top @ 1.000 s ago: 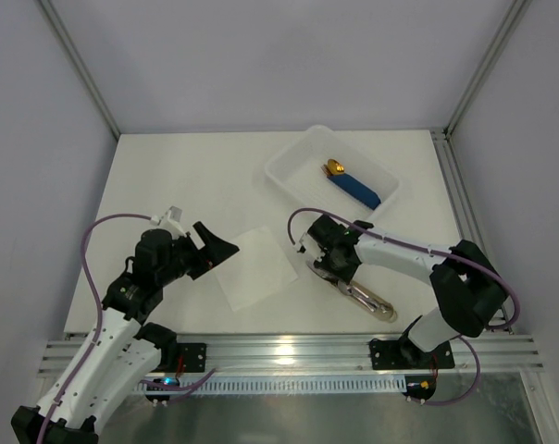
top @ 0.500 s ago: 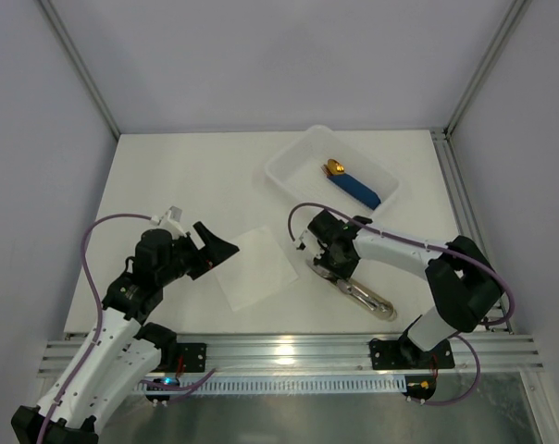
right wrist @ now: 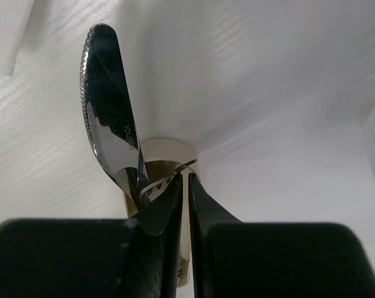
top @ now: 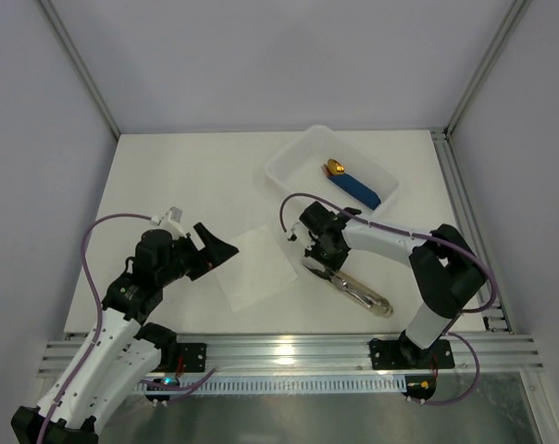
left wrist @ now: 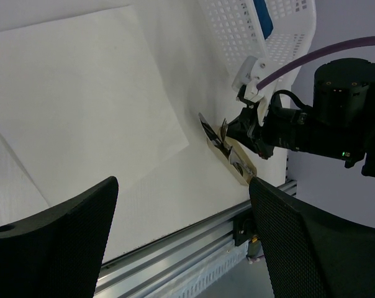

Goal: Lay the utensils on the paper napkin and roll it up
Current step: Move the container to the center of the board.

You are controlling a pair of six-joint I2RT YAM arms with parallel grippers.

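Observation:
The utensils (right wrist: 108,118), a serrated knife blade and fork tines, stick out of a beige sleeve (right wrist: 169,151) on the table. My right gripper (right wrist: 184,177) is shut, with the fork head pressed against its left finger. In the top view the right gripper (top: 318,252) sits at the sleeve's upper left end, just right of the paper napkin (top: 256,267). My left gripper (top: 217,243) is open and empty above the napkin's left edge. The left wrist view shows the napkin (left wrist: 82,93) flat, with the utensils (left wrist: 221,144) beyond its right edge.
A white plastic tray (top: 289,166) stands at the back right and holds a blue-handled gold-tipped piece (top: 354,185). The beige sleeve (top: 365,296) lies slanted toward the front rail (top: 289,350). The tray's perforated wall (left wrist: 237,31) shows in the left wrist view.
My right gripper has moved a little up and to the left, toward the napkin, with the utensils' end. The left arm has not moved.

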